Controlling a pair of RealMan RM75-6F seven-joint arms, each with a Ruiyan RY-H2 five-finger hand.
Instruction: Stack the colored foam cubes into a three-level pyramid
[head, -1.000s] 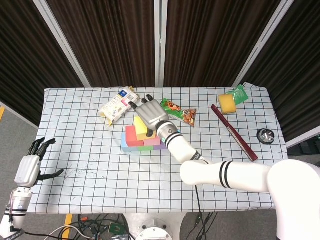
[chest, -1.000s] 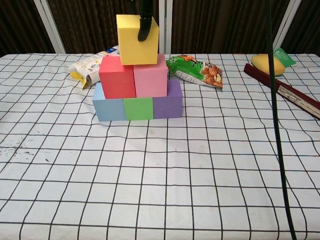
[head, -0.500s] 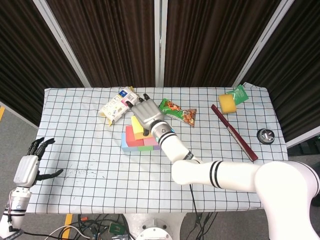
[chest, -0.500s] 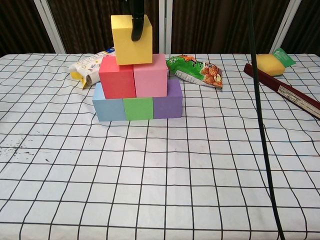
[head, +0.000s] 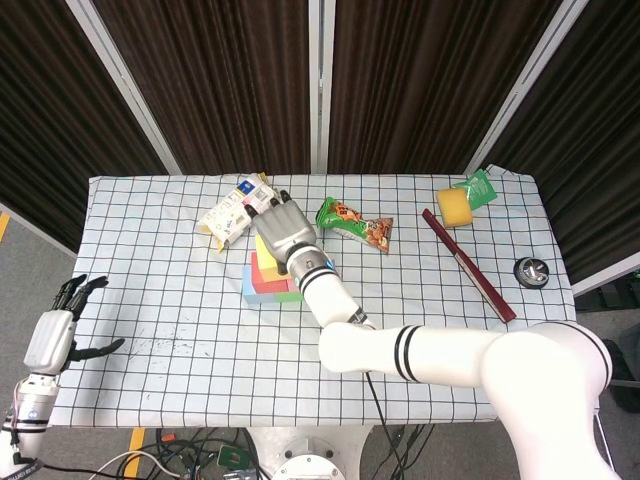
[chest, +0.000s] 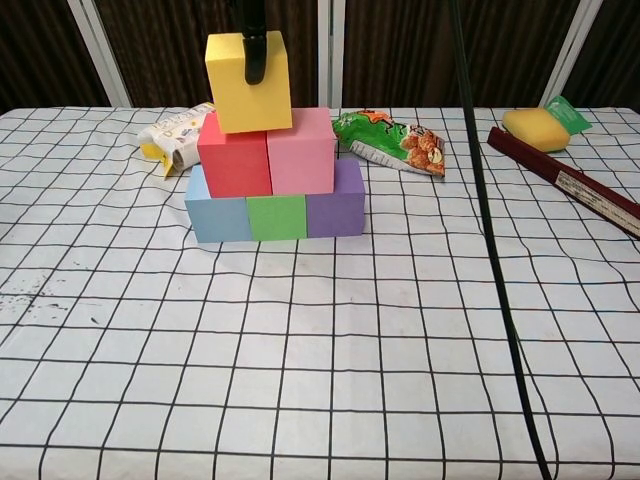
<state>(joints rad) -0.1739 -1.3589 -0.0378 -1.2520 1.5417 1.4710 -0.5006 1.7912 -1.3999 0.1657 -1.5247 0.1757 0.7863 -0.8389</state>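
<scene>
Right hand (head: 282, 228): grips the yellow cube (chest: 248, 82) from above; a dark finger lies down its front face in chest view.
Yellow cube: sits a bit tilted on top of the stack, more over the red cube (chest: 233, 155) than the pink cube (chest: 301, 151); its left edge sits slightly inside the red one's. Cannot tell if it rests fully or is only held there.
Mid level: red cube at left & pink cube at right, touching.
Bottom level: blue cube (chest: 217, 212), green cube (chest: 276, 217), purple cube (chest: 336, 205), in a row w/o gaps.
Left hand (head: 62, 332): off the table's left edge, fingers apart, holds nothing.
Containers: none with things inside. A white carton (chest: 174, 134) lies on its side just behind-left of the stack; a snack bag (chest: 392, 140) lies just behind-right.
Edges: yellow sponge (head: 455, 207) & green packet (head: 478, 188) near far right corner; dark red long box (head: 468, 264) lies diagonal toward the right edge; small black round object (head: 531, 272) at the right edge.
Open room: front half of the table, seen in both views.
Surface: white cloth (chest: 300, 350) w/ black grid, some dark specks at front left.
Room: dark curtains (head: 230, 80) w/ light vertical frames behind the table.
</scene>
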